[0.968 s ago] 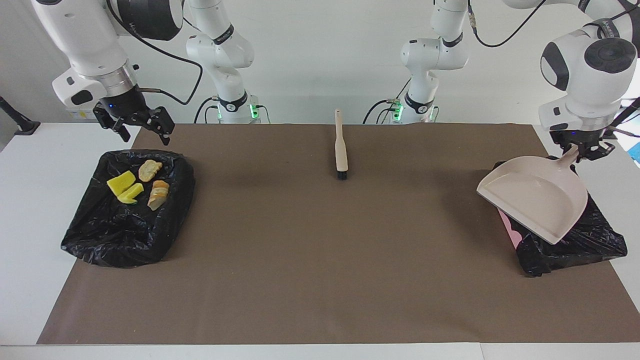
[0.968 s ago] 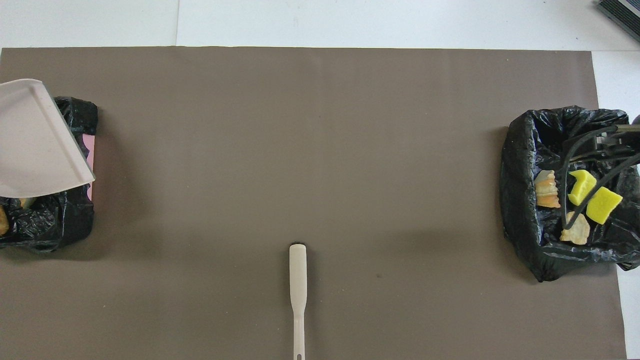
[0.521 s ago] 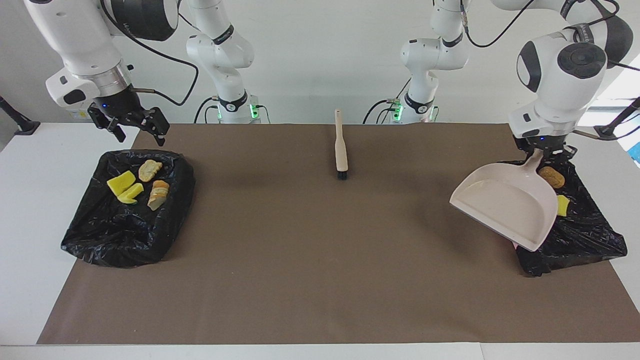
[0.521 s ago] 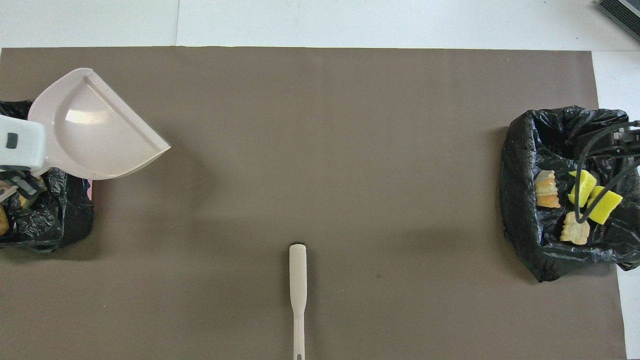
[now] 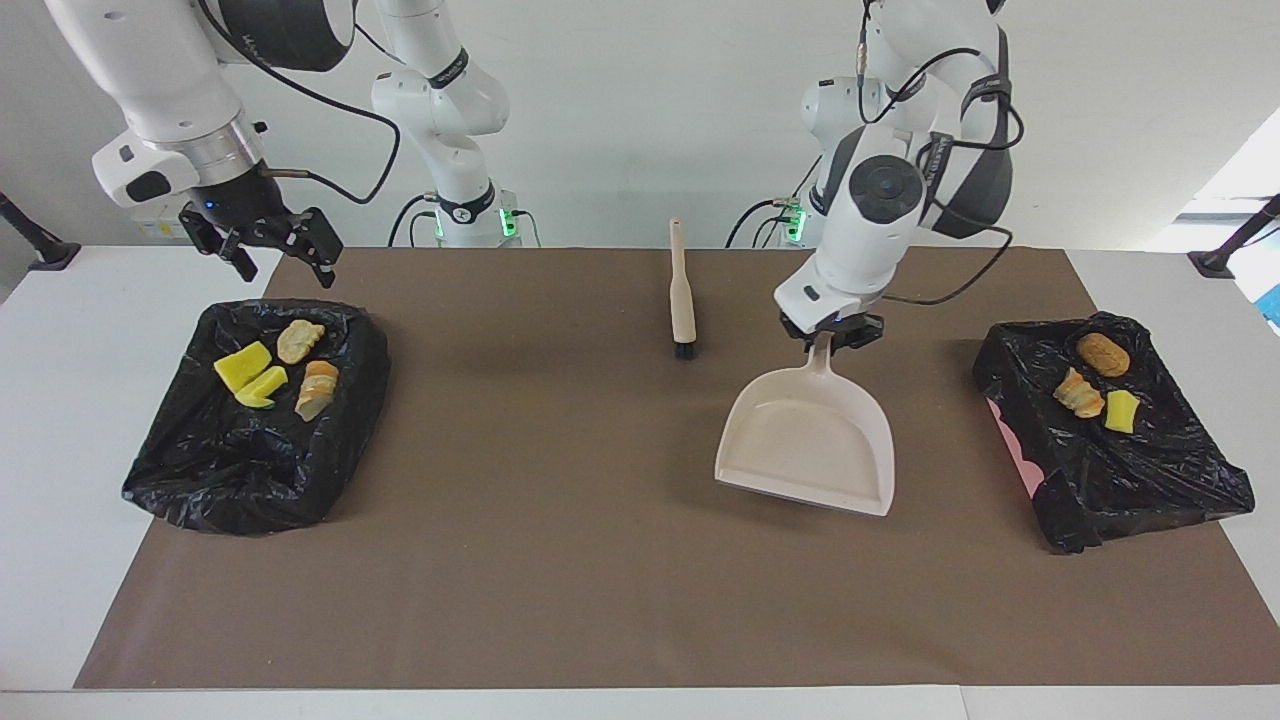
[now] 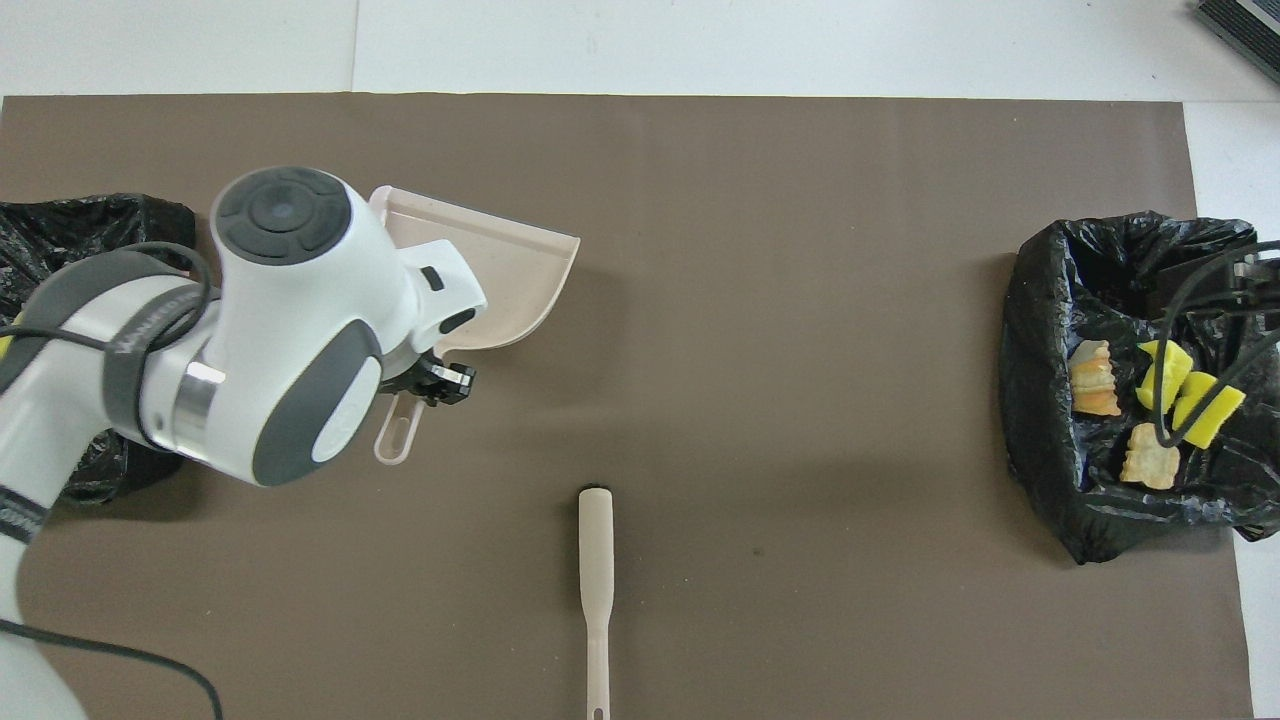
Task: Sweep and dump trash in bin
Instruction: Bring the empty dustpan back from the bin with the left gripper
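Observation:
My left gripper [image 5: 826,338] is shut on the handle of the beige dustpan [image 5: 808,447], which hangs low over the brown mat between the brush and the bin at the left arm's end, its mouth pointing away from the robots. In the overhead view the arm covers much of the dustpan [image 6: 500,265]. That black-lined bin [image 5: 1150,490] holds trash: a brown lump [image 5: 1103,354], an orange piece [image 5: 1078,393] and a yellow sponge [image 5: 1122,410]. My right gripper [image 5: 268,250] hangs open and empty above the other bin [image 5: 200,490], which holds yellow sponges [image 5: 243,366], a beige lump [image 5: 299,340] and a bun [image 5: 317,388].
The beige brush [image 5: 682,300] with black bristles lies on the mat near the robots, midway between the arms, also in the overhead view as the brush [image 6: 596,580]. The brown mat [image 5: 560,560] covers most of the white table. Cables hang over the bin [image 6: 1040,420].
The left arm carried the dustpan from over the bin at its end toward the middle of the mat and lowered it, uncovering the trash in that bin. The right gripper barely shifted.

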Robot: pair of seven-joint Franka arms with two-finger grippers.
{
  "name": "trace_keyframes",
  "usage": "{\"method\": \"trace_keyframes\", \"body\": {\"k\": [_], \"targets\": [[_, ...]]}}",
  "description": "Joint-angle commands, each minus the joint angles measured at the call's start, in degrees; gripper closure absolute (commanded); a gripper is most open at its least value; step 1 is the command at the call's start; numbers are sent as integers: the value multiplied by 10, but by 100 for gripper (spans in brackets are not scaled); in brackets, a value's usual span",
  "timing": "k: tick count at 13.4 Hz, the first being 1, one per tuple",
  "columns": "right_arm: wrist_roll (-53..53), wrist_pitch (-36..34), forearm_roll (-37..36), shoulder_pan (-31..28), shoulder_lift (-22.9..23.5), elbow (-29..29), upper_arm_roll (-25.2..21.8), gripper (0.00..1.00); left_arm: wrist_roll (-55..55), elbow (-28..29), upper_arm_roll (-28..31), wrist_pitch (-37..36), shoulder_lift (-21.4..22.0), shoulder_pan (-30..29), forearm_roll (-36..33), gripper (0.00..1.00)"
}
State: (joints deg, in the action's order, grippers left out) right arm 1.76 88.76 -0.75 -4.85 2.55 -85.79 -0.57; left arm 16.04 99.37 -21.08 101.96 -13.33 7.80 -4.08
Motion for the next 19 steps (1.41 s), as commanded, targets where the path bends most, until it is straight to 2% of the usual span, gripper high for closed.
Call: {"method": "trace_keyframes", "body": {"k": [1, 3, 5, 8, 10, 13, 17, 19], "targets": [[-6, -5, 12, 4, -17, -2, -3, 0, 111, -81, -47, 9, -82, -10, -14, 100], [-7, -10, 12, 4, -18, -3, -2, 0, 173, -101, -80, 32, -114, -9, -35, 100], [-7, -10, 12, 4, -18, -3, -2, 0, 187, -112, -84, 51, -132, -4, -35, 100], [-7, -10, 12, 4, -18, -3, -2, 0, 244, -189, -100, 53, -210, 12, -78, 100], [-7, -10, 12, 4, -18, -3, -2, 0, 247, -212, -115, 54, -241, 13, -96, 100], [-7, -10, 12, 4, -18, -3, -2, 0, 246, -202, -117, 54, -239, 13, -99, 100], [-7, -10, 12, 3, -18, -3, -2, 0, 240, -149, -120, 58, -217, 16, -97, 100], [-7, -10, 12, 4, -18, -3, -2, 0, 239, -113, -121, 66, -197, 17, -96, 94]]}}
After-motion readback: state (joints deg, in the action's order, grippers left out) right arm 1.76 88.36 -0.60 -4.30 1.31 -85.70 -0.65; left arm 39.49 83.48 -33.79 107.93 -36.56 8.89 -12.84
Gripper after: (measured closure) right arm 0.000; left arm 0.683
